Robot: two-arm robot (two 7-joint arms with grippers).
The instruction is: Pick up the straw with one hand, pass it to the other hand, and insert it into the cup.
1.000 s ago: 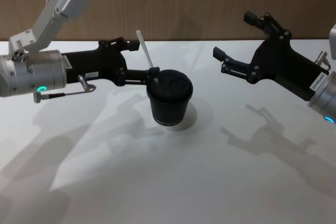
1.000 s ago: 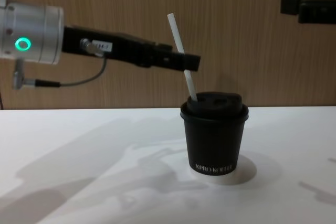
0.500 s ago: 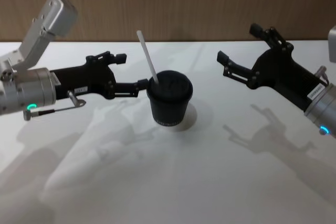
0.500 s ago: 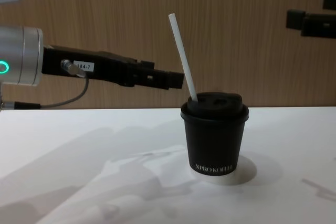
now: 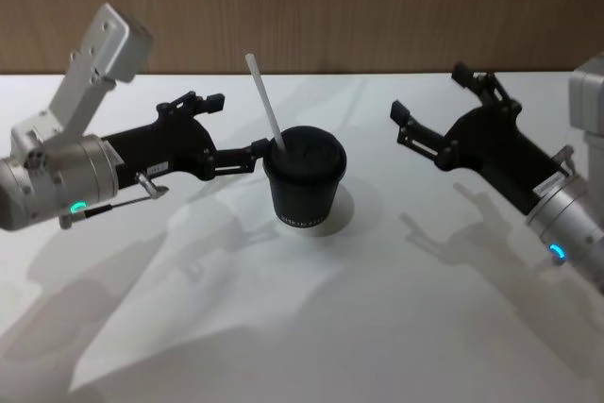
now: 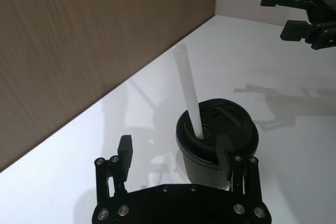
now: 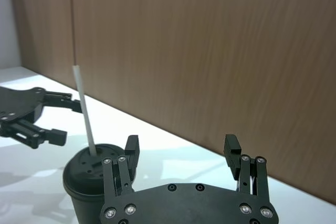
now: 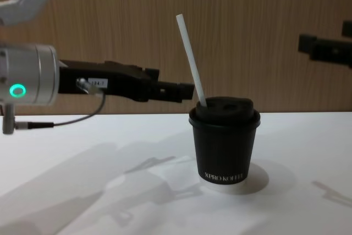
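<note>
**Straw standing in lidded cup**

A white straw [image 5: 263, 104] leans in the black XPRO KOFFEE cup [image 5: 305, 181] mid-table [image 5: 377, 327]. The left gripper [image 5: 238, 127] hovers just beside it, fingers apart. The right gripper [image 5: 429, 106], also spread, hangs well apart.

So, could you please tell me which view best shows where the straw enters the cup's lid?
The left wrist view: it looks down on the straw entering the lid of the cup. Head view shows it smaller; chest and right wrist views see it side-on.
</note>
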